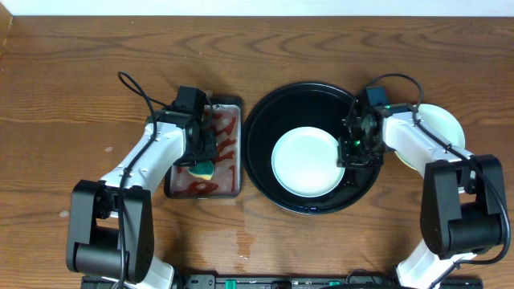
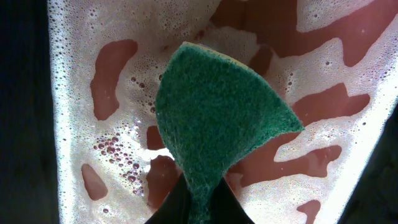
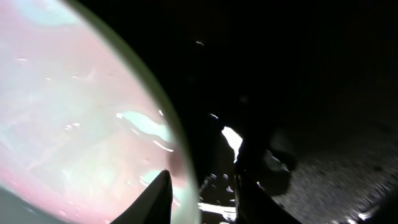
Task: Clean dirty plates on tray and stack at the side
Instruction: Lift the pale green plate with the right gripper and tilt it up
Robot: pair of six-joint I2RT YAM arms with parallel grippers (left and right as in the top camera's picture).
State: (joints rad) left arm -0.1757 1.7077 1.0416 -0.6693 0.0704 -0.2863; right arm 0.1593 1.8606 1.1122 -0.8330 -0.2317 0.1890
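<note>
We find the right pincer apart, its fingers astride the right rim of the pale plate, which lies flat in the black tray. We judge the plate light, stiff and wet-slick; its thin rim is the sound place to pinch. Beyond, a white plate rests on the counter. The left pincer is clamped on a green sponge over the foamy pan.
</note>
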